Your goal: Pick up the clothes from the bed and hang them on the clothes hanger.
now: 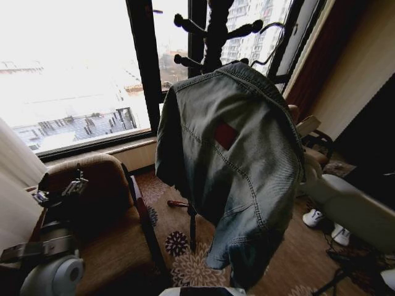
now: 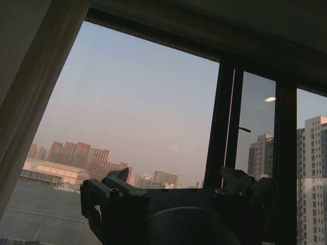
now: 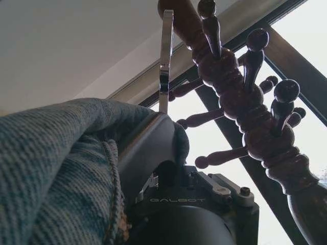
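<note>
From my remote station, I watch the denim jacket (image 1: 231,160) hang back outward, red patch (image 1: 225,135) showing, beside the dark turned-wood coat stand (image 1: 213,31) at the window (image 1: 80,68), well clear of any bed. In the right wrist view the right gripper (image 3: 168,153) sits under the collar, seemingly closed on the black hanger (image 3: 148,138) inside the jacket, though denim covers its fingertips; the silver hook (image 3: 164,56) rises clear of the stand's post, beside its peg tips. The left gripper (image 1: 62,188) waits low over the armchair (image 1: 99,185), and it stands open. As I judge it, the step in hand is seating the hook: I would confirm the wire curves fully over a peg before releasing, since the heavy jacket could pull it off.
</note>
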Controlling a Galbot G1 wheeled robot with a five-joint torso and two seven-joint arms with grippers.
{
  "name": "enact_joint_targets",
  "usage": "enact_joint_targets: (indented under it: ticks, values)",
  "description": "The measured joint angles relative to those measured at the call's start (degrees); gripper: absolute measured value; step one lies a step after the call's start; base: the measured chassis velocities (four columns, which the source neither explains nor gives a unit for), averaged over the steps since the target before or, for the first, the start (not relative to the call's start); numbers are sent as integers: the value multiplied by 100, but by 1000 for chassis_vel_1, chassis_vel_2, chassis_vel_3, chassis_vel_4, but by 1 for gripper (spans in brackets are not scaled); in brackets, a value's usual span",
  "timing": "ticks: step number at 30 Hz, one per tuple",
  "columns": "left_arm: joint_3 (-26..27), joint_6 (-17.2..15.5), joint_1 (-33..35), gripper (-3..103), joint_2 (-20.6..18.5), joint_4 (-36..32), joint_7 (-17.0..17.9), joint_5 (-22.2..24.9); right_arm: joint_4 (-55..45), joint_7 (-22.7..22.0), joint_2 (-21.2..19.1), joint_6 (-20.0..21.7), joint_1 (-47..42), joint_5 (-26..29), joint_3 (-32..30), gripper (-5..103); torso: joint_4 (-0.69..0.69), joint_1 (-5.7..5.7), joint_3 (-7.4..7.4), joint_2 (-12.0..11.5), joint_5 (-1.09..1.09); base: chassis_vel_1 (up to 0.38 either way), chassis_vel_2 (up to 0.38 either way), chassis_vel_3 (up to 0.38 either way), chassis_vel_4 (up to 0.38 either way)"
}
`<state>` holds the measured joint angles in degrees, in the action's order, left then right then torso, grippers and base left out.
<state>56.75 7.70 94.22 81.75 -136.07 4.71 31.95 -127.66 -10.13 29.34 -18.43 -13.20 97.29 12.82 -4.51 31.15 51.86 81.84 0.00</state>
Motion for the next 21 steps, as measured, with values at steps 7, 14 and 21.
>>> enact_joint_targets:
  ticks: [7,14,21]
  values:
    - [35,1,20,100,-4,-11,0,19,362,-105,-232,-83,-224,-611,-17,20,-1,0,0,0,0,0,0,0,0]
    - [17,5,30,100,29,-25,-2,2,681,-31,-290,-325,-318,-848,-73,20,-2,0,1,0,2,0,0,0,0]
    - [-21,5,21,100,78,-37,-8,-38,329,-330,-149,-339,-156,-1083,45,20,0,0,0,1,-1,0,0,0,0]
